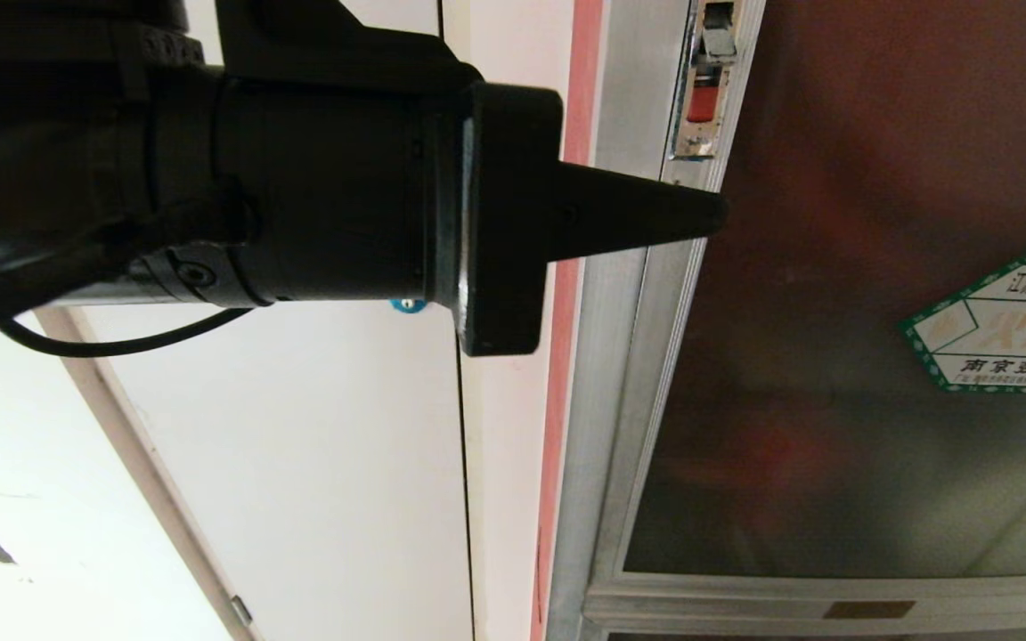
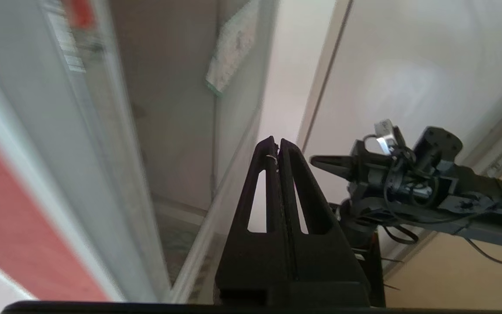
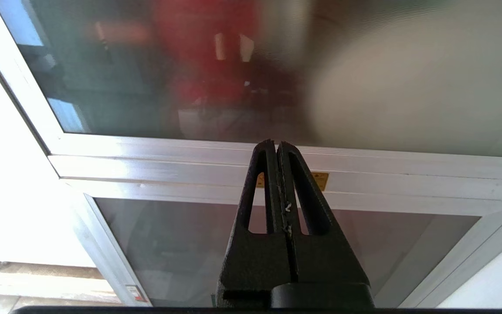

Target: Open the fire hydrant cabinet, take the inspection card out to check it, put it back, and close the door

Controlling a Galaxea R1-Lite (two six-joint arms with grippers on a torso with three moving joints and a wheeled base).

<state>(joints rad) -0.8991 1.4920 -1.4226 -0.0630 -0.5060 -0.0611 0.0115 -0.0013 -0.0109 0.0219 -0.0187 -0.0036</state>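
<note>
The left gripper (image 1: 716, 214), black and tapered, reaches level across the head view on a thick black arm, its fingers pressed together and holding nothing. Its tip lies at the silver aluminium frame edge of the large dark tinted glass door (image 1: 834, 356), just below the slim latch with a red insert (image 1: 703, 93); whether it touches the frame is hard to tell. The door looks shut. The right gripper (image 3: 276, 146), likewise closed and empty, points at the silver rail (image 3: 190, 168) between the two glass panels of the fire hydrant cabinet (image 3: 103, 148).
</note>
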